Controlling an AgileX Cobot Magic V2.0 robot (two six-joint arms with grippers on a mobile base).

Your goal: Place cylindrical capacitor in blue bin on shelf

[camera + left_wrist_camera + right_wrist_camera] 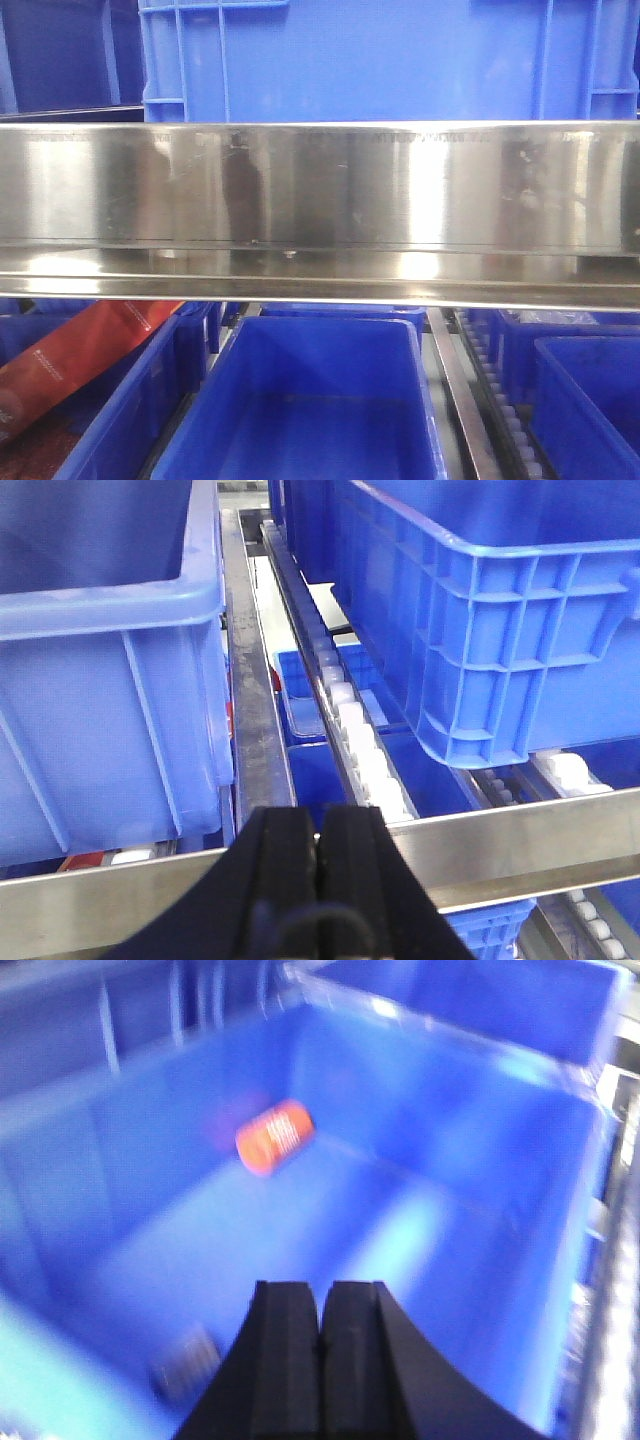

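Note:
The right wrist view looks down into a blue bin and is blurred. A small dark stubby object with faint light markings, which looks like the cylindrical capacitor, lies on the bin floor just left of my right gripper. That gripper is shut with nothing between its fingers. An orange printed cylinder lies farther in. My left gripper is shut and empty, hovering over the shelf's steel rail. In the front view the shelf's wide shiny rail crosses the frame; neither gripper shows there.
Blue bins stand on the upper level and below the rail. A red-orange packet lies in the lower left bin. White roller tracks run between the large bins beside my left gripper.

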